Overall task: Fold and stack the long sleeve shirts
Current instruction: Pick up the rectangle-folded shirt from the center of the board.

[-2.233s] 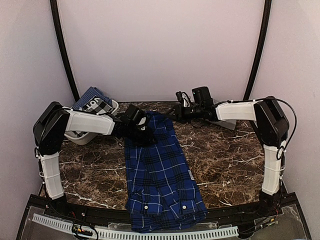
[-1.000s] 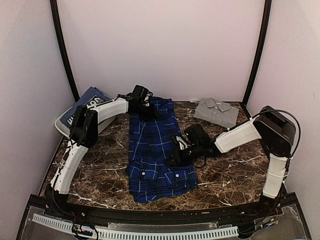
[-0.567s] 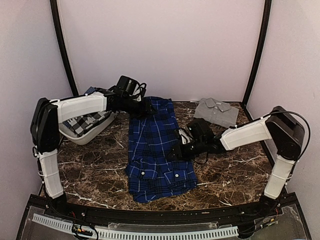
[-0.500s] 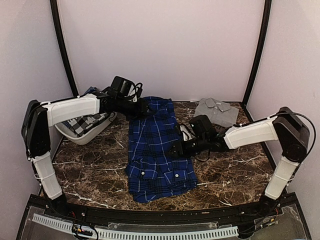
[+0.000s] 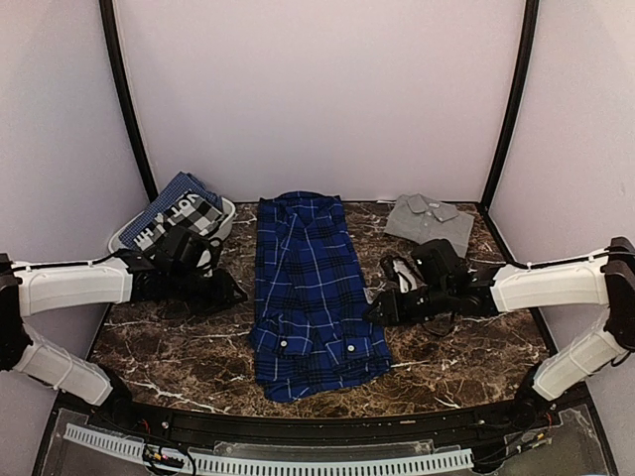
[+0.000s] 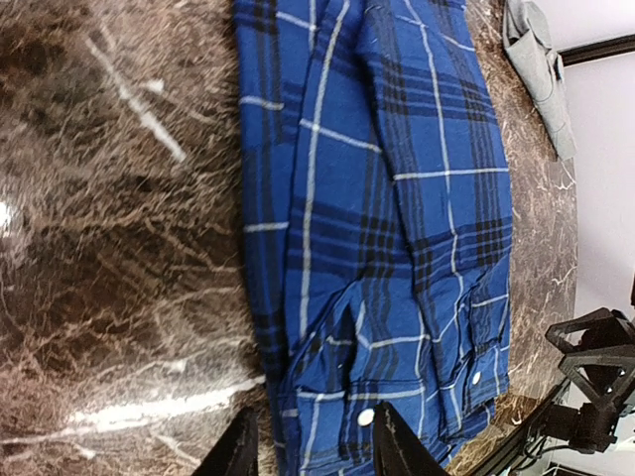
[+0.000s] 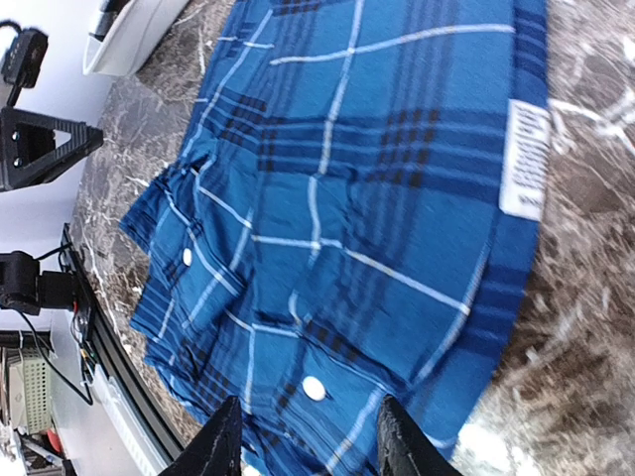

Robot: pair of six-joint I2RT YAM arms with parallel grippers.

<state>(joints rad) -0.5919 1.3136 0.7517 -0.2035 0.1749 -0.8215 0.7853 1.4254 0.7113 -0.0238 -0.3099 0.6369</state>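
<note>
The royal-blue and black plaid shirt (image 5: 313,288) lies as a long narrow strip down the middle of the table, collar end at the back and buttoned cuffs at the near end. It runs down the middle of the left wrist view (image 6: 387,198) and fills the right wrist view (image 7: 347,198). The grey shirt (image 5: 429,220) lies folded at the back right and shows in the left wrist view (image 6: 541,69). My left gripper (image 5: 234,294) is open and empty, low over the table just left of the plaid shirt (image 6: 313,451). My right gripper (image 5: 375,310) is open and empty by the shirt's right edge (image 7: 303,446).
A white basket (image 5: 220,210) holding blue and black-and-white checked cloth stands at the back left; its rim shows in the right wrist view (image 7: 134,30). The marble table (image 5: 466,357) ends at a black front rail (image 5: 317,428). Side walls close in on both sides.
My left arm has drawn back from the shirt's far end to the table left of it. My right arm has slid right, off the shirt's edge. The shirt lies still.
</note>
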